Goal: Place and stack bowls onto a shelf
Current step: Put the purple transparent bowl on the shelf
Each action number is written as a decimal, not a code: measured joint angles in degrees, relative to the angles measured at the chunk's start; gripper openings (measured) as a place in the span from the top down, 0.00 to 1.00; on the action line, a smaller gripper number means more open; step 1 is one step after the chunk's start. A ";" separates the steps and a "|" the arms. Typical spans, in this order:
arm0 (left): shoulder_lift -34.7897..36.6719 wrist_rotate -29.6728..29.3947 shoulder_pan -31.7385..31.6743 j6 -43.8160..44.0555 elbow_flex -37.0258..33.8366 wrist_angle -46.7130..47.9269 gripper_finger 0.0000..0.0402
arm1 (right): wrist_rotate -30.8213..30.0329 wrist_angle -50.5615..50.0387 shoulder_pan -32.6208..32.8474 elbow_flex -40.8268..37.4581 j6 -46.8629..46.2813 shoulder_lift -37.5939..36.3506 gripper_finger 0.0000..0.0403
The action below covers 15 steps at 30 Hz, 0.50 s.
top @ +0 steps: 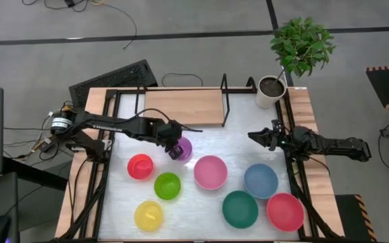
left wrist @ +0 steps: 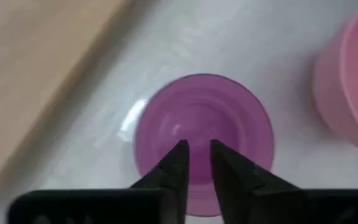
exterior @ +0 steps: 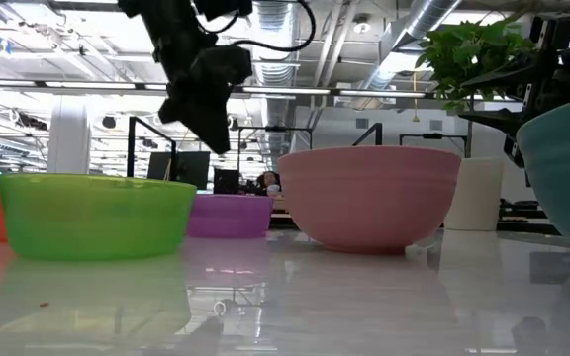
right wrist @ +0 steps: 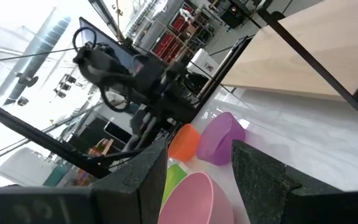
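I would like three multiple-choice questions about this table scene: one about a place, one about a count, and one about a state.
1. The left gripper is above which bowl?
A. the purple bowl
B. the yellow bowl
C. the teal bowl

2. How many bowls are on the white tabletop?
A. six
B. eight
C. ten

3. What lies on the shelf board?
A. two stacked bowls
B. one pink bowl
C. no bowl yet

Answers:
1. A, because the left wrist view looks down into the purple bowl past the fingers.
2. B, because the high view shows eight.
3. C, because the wooden board is bare in the high view.
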State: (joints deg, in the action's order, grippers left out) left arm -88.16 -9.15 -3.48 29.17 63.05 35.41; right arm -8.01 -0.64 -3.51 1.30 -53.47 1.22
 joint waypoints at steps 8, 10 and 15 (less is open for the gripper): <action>-3.84 -0.97 -1.09 -2.16 -3.62 -4.41 0.58 | 0.00 0.02 -0.02 0.00 -0.04 0.01 0.50; -4.74 -2.34 -1.04 -2.54 -3.66 -6.14 0.52 | 0.00 0.00 0.04 0.00 -0.04 0.30 0.50; -5.76 -2.54 -0.97 -1.92 -3.59 -4.63 0.45 | 0.13 0.00 -0.37 0.00 -0.49 1.11 0.50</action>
State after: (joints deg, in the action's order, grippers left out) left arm -93.92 -11.69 -4.45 27.24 59.46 30.78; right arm -7.88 -0.64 -3.88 1.30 -53.96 2.32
